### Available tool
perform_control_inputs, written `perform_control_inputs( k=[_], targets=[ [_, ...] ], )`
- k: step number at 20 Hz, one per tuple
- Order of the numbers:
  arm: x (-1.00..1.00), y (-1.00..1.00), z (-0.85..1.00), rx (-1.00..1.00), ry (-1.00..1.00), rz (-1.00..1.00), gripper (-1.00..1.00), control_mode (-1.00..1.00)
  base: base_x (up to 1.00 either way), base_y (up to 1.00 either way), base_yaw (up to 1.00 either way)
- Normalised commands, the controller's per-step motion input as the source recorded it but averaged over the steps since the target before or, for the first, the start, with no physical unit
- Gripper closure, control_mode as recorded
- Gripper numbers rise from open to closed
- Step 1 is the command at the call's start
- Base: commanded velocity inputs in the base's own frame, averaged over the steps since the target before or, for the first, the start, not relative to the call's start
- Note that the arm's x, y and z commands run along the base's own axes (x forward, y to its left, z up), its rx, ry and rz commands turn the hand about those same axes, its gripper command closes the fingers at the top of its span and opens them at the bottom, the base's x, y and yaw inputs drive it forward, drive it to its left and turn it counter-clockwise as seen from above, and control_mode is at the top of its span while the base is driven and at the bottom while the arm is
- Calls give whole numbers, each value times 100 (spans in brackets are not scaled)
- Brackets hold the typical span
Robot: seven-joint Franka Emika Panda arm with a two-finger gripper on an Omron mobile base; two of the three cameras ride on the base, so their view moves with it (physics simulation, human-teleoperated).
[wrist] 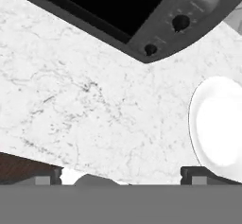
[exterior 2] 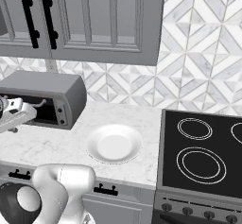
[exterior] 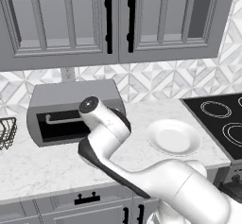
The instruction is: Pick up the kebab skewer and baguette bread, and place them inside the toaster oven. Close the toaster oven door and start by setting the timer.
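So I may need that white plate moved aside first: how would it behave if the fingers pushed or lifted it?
The white plate looks rigid, smooth and shallow, so a push would probably slide it across the marble counter without tipping. Its low glossy rim likely offers a poor grip. It may chip if dropped.

a white marble counter carries the toaster oven and a white plate.

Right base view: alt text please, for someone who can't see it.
An empty white plate sits on the marble counter between a grey toaster oven at left and a black stovetop at right. The white arm rises at lower left; grey cabinets hang above.
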Motion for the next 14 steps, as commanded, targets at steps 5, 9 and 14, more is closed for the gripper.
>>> perform_control_inputs(
  k=[5, 9, 14],
  targets=[
    [0, -23, 0, -75, 28, 59, -100, -100, 0, 0, 0],
    [0, -36, 0, -60, 31, 62, -100, -100, 0, 0, 0],
    [0, -71, 0, -40, 35, 45, -100, -100, 0, 0, 0]
  ],
)
